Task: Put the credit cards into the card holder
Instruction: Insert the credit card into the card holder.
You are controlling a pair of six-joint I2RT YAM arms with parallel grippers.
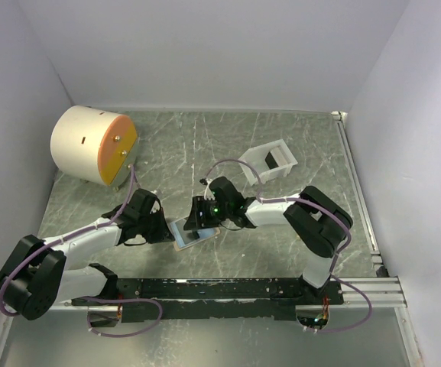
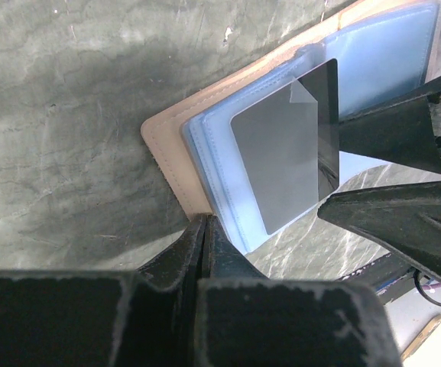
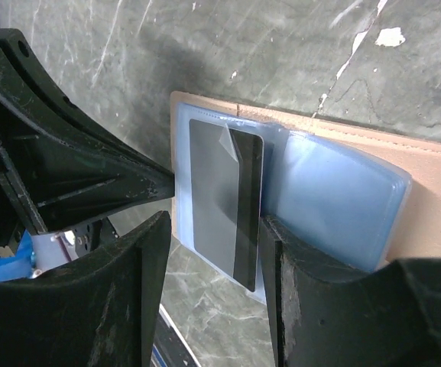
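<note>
At table (image 1: 296,145) centre, card holder (image 2: 166,145) being braced at tan edge by fully closed left gripper (image 2: 205,229) from 9 o'clock. Credit card (image 2: 281,160), part-pocketed, being straddled by right gripper (image 3: 216,223) from 2 o'clock; jaws apart, grip unclear. Long axis lying along right fingers; right arm nearer.

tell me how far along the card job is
Done: the card holder lies open on the table, its tan edge braced by the left gripper. In hand: one dark credit card sits partly inside a pale blue pocket, the right gripper straddling its exposed end; whether it grips is unclear. Left: seating that card fully. No other loose card shows, and the dark inside of the white tray can't be read.
</note>
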